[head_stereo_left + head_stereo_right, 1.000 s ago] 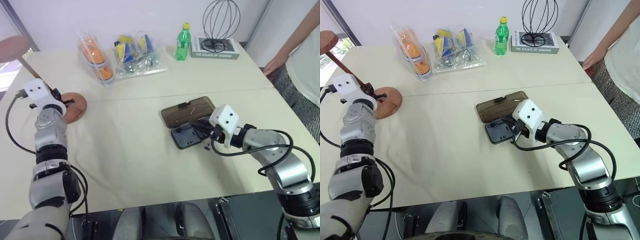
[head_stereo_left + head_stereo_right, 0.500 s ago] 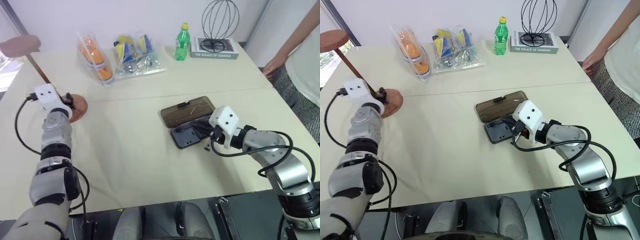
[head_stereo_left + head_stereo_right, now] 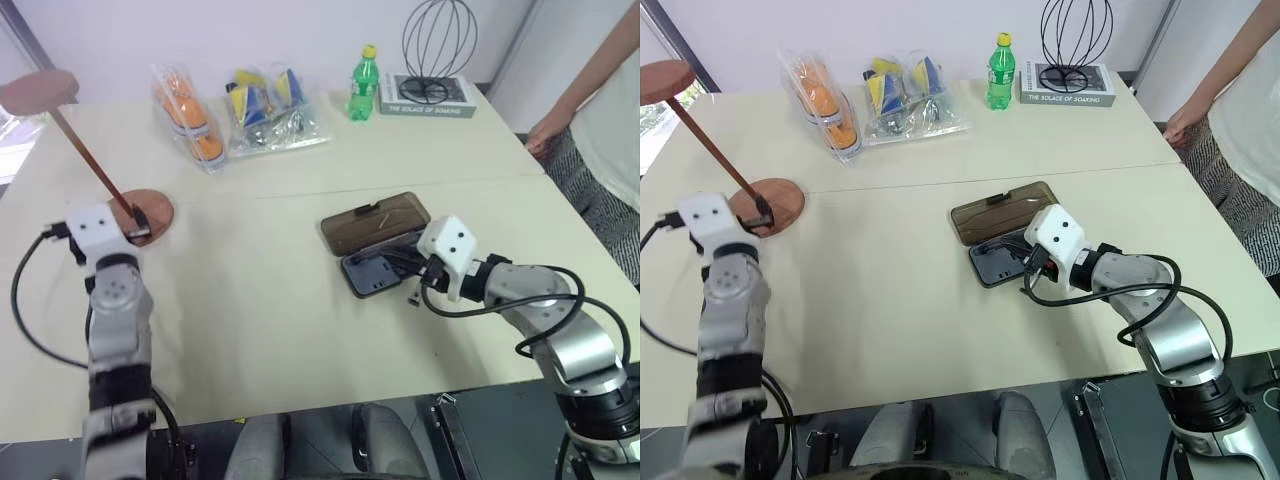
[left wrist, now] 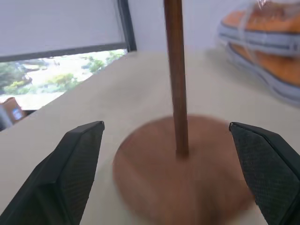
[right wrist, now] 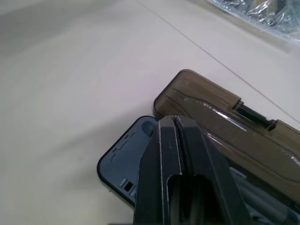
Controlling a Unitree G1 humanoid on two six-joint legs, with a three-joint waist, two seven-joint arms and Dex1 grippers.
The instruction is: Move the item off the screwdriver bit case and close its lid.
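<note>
Left claw (image 4: 171,180): jaws spread wide, empty, either side of the wooden stand (image 3: 105,180), which stands upright on its round base at the surface's (image 3: 280,290) left edge, well apart from the case. Stand: smooth reddish-brown wood, stiff, likely light and top-heavy; the thin rod is the place to grip. Right claw (image 5: 180,154): shut, empty, over the open bit case (image 3: 375,272). Lid (image 3: 377,222): translucent smoky plastic, rigid, likely slippery; best pushed at its free edge.
</note>
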